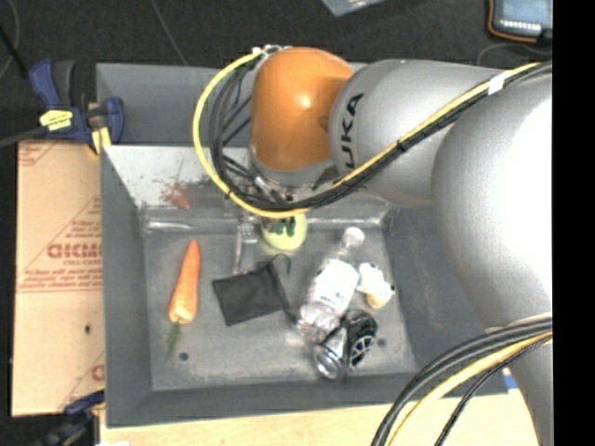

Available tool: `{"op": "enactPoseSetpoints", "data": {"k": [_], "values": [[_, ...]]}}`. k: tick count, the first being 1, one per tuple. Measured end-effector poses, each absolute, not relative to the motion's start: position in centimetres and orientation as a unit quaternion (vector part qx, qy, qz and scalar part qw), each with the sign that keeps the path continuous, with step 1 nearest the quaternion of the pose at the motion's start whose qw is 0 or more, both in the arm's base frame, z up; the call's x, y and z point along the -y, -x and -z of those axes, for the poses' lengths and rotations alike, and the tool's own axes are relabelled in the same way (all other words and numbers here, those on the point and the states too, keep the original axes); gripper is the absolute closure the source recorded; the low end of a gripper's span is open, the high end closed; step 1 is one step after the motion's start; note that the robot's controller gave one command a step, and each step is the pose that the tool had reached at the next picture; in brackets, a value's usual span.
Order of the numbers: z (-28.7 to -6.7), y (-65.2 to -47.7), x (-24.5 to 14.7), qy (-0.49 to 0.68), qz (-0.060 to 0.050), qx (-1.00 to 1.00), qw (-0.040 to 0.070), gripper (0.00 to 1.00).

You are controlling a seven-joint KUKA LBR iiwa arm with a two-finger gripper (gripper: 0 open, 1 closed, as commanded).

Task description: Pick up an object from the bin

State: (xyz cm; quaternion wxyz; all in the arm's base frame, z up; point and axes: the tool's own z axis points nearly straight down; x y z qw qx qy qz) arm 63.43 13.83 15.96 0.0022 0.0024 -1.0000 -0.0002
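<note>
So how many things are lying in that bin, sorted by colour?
Orange: 1, the carrot
Black: 1, the flat square patch
Yellow-green: 1, the round thing
Clear: 1, the plastic bottle
White: 1, the small lump beside it
Black and silver: 1, the shiny thing
Total: 6 that I can tell apart

Bin (125,277) matt grey metal; bottle (333,284) clear glossy plastic, crinkled.

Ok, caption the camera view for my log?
Gripper by a yellow-green round object at the back of the bin; carrot, black cloth and clear bottle nearby.
</note>
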Motion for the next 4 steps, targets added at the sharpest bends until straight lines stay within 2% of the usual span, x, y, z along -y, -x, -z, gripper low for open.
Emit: {"op": "enactPoseSetpoints", "data": {"k": [1,2,3,4], "values": [[-16.5,-63.6,-13.8,-0.001,0.001,1.000,-0.002,0.00],[-13.1,-63.6,-12.3,-0.022,0.001,1.000,-0.006,0.00],[-9.7,-62.4,-9.8,0.001,0.001,1.000,0.000,0.00],[-7.1,-61.8,-9.8,0.002,0.002,1.000,-0.008,1.00]]}}
